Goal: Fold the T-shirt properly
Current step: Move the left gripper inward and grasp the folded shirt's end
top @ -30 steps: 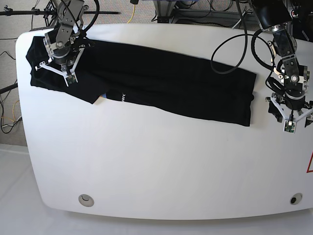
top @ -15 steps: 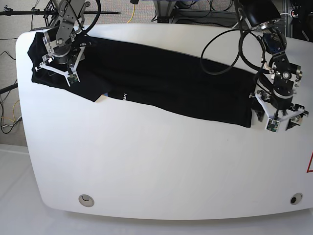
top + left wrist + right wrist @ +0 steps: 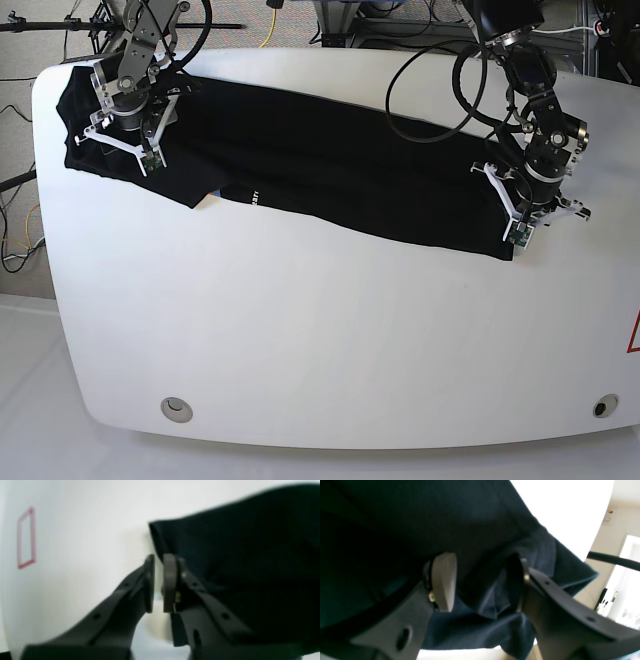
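The front of the white bench (image 3: 300,340) is lying bare. Beyond it the T-shirt (image 3: 340,165) is stretching across the far half as a long, narrow black band, apparently already folded lengthwise, with its small white print (image 3: 252,196) facing the near edge.

At the band's hem end the left hand (image 3: 158,562) is sitting right at the cloth's corner. Its fingers are drawn almost together with only a slit between them, and no cloth is showing in that slit.

Farthest off, at the sleeve end, the right hand (image 3: 482,580) is standing with its jaws apart, straddling a bunched ridge of fabric without pinching it.

The step in hand looks like taking hold of both ends for the crosswise fold. Next, each hand is needing a firm pinch through every layer before lifting one end over towards the other.
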{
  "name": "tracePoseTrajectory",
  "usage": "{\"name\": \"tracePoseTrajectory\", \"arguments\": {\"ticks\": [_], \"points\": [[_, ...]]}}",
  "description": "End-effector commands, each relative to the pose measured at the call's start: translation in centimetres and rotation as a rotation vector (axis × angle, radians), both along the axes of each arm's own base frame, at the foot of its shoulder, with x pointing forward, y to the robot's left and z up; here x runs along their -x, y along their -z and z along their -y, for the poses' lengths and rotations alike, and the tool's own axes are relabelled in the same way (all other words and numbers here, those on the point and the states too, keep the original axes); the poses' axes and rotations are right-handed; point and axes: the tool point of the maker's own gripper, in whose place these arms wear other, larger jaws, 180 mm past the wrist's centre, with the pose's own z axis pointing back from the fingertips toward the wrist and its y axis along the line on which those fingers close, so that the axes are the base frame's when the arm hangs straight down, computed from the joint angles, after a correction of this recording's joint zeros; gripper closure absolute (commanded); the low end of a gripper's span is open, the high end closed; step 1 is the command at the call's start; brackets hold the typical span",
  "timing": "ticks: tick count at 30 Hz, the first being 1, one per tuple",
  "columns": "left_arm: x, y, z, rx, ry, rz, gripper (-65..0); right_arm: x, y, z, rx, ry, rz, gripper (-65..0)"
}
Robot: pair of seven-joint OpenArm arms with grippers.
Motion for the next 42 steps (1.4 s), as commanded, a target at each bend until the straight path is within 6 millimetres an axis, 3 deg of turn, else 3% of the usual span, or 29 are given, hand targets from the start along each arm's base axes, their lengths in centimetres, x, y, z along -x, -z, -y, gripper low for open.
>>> {"name": "tracePoseTrajectory", "arguments": {"ticks": [1, 8, 17, 24, 36, 42], "points": [[-0.8, -0.1, 0.9, 0.015, 0.026, 0.017, -4.3, -0.6, -0.7, 0.2, 0.009, -0.003, 0.031, -24.4], [0.4, 3.3, 1.4, 0.058, 0.027, -0.074, -4.8, 0.2, 0.9, 0.1, -0.014, 0.008, -0.015, 0.0], [1.3, 6.4, 1.4, 0.091, 0.022, -0.16, -4.9, 1.1, 3.7, -0.4, -0.06, 0.013, -0.086, 0.0], [1.4, 6.3, 0.5, 0.068, 0.018, -0.162, -4.9, 0.3, 4.4, -0.7, -0.084, 0.017, -0.093, 0.0], [1.2, 5.4, -2.3, -0.003, 0.014, -0.156, -4.9, -3.7, 3.7, -1.2, -0.109, 0.012, -0.03, 0.0], [1.5, 4.5, -5.4, -0.033, -0.044, -0.143, -5.1, -5.6, 3.8, -3.3, -0.125, -0.054, -0.024, 0.0]]}}
